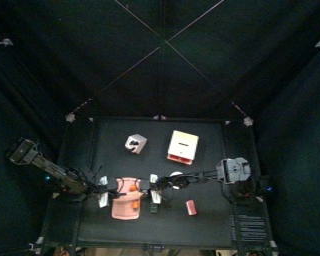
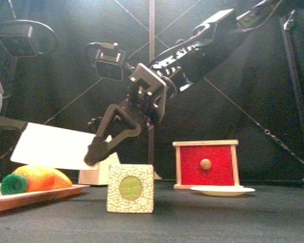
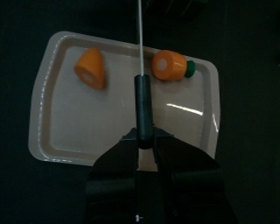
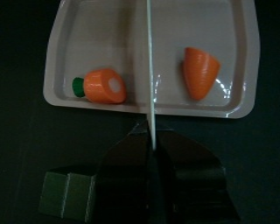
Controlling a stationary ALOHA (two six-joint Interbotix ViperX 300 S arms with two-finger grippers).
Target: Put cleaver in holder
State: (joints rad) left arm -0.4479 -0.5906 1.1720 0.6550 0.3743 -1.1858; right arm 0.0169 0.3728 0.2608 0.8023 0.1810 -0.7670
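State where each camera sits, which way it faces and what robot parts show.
Top view: high overhead, slanting down on the table; both arms enter from the sides.
Front view: table height at the front edge, looking level across; right gripper reaches in.
Left wrist view: on the left arm, looking past the left gripper down onto the tray.
Right wrist view: on the right arm, past its jaws onto that tray.
Shared: both wrist views show the cleaver edge-on over carrot pieces.

Dim black surroundings, glare streaks on pale tray [image 3: 60, 131], soft focus

Glossy plastic tray [image 3: 60, 131], matt black table [image 1: 210, 135]
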